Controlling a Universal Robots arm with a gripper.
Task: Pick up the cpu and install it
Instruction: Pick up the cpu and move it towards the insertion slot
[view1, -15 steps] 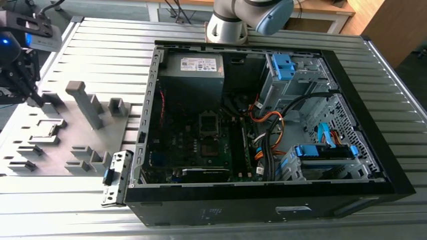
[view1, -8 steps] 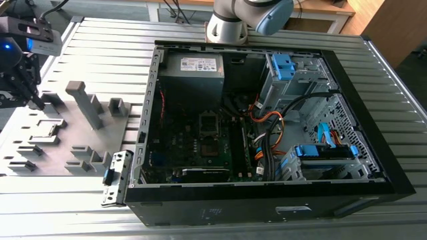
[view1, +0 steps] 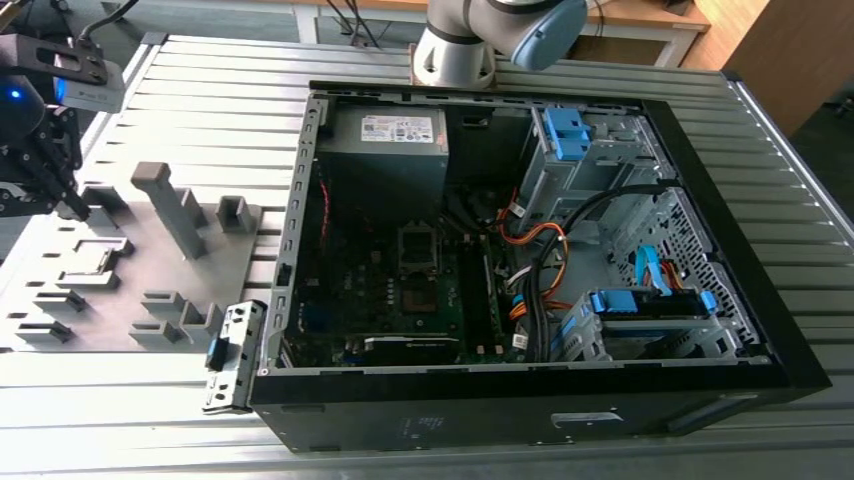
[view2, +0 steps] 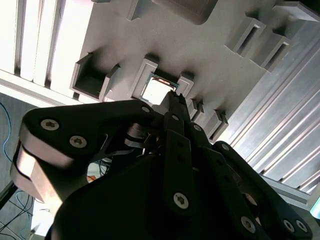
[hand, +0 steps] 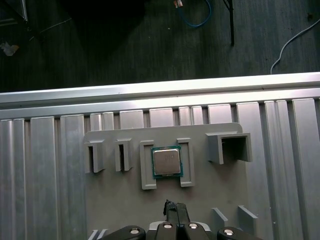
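First wrist view: small flat square cpu with a silvery-grey metal face (hand: 166, 161) lies flat in a nest between two grey plastic brackets (hand: 147, 165) on the flat grey fixture plate (hand: 125, 200).
Claw: my black claw (hand: 174, 206) is clenched, fingertips pressed together, grasping nothing.
Claw vs cpu: my tip sits near the cpu nest, apart from the chip, no contact seen.
Second wrist view: my claw tip crosses the nest's edge; the cpu shows as a bright square, partly hidden behind my finger.
Table: ribbed aluminium table (hand: 45, 165) carries the fixture plate and the case.
Exterior view: my claw hangs over the fixture plate at the exterior view's left; open black computer case (view1: 534, 420) stands on the exterior view's right, well apart from the cpu.
Socket: silvery-grey rectangular socket frame (view1: 418, 247) sits on the board inside the case; cpu not yet installed.
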